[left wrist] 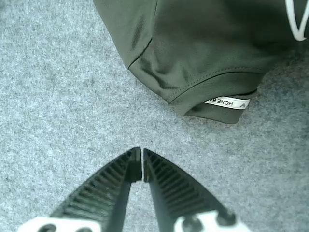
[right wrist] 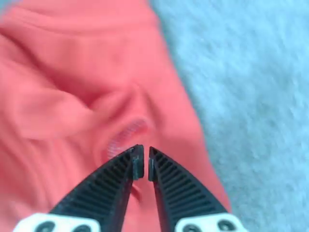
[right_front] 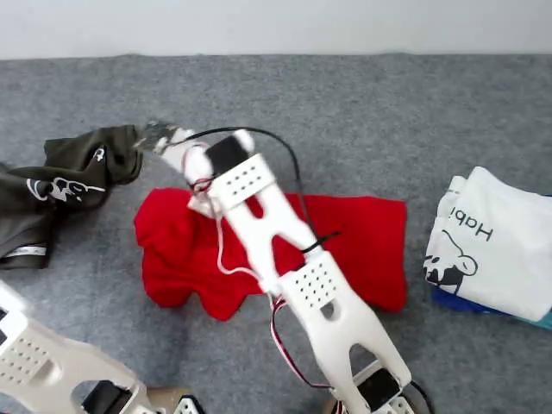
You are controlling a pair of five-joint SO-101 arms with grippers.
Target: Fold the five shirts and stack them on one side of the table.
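Note:
A crumpled red shirt (right_front: 362, 250) lies in the middle of the grey table. My right arm stretches over it from the near edge, and its gripper (right_front: 159, 136) sits over the left part of the red shirt. In the right wrist view that gripper (right wrist: 143, 162) is shut and empty, hovering over folds of the red shirt (right wrist: 72, 96). My left gripper (left wrist: 142, 164) is shut on nothing above bare carpet, a short way from the dark olive shirt's (left wrist: 203, 43) corner with a white label (left wrist: 227, 102).
At the right edge a folded white shirt (right_front: 496, 241) lies on top of a blue one (right_front: 457, 302). The left arm's white base (right_front: 52, 371) fills the near left corner. Grey carpet (right_front: 362, 121) covers the far side of the table.

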